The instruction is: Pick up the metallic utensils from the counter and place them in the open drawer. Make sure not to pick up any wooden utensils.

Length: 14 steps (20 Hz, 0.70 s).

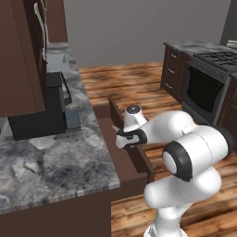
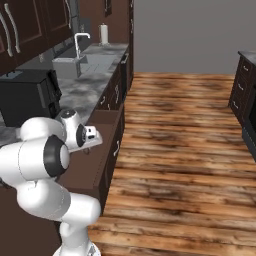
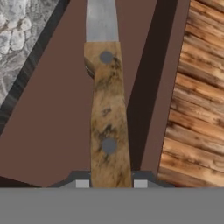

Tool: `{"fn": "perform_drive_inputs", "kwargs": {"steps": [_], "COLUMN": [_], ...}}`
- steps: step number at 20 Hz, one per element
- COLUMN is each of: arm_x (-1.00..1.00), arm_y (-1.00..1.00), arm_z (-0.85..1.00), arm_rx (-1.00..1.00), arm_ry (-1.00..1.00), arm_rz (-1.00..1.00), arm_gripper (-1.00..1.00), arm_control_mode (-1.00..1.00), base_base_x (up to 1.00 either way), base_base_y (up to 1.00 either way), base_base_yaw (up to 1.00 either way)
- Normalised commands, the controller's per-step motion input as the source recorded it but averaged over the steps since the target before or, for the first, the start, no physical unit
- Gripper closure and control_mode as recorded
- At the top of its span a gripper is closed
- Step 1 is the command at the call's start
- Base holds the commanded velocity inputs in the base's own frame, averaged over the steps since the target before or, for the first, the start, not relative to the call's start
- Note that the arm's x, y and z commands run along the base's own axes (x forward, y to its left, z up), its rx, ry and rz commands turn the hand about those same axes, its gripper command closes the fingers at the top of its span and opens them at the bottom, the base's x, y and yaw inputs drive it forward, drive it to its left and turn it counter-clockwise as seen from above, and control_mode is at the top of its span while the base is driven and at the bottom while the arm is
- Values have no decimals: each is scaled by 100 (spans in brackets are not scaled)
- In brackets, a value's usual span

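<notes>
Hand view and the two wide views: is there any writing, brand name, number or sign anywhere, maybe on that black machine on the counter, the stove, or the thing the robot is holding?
None: no readable text in any view.
Black machine on the counter: plain, no label.
Stove: no lettering visible.
Wood-handled utensil between the gripper fingertips, over the open drawer: two grey rivets, no stamp.

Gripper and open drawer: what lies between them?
In the hand view, a clamped utensil, wooden handle and metal blade, above the drawer floor.
</notes>
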Motion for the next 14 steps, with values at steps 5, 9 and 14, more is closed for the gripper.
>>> {"fn": "perform_drive_inputs", "kwargs": {"steps": [5, 9, 14], "arm_x": [19, 25, 2], "arm_y": [-2, -5, -3], "arm_z": [-11, -11, -5], "arm_rx": [0, 0, -1], "arm_ry": [-1, 0, -13], "arm_rz": [-1, 0, 0], "arm_gripper": [100, 100, 100], "arm_control_mode": [-100, -100, -100], "base_base_x": [0, 0, 0], "base_base_y": [0, 0, 0], "base_base_yaw": [0, 0, 0]}}
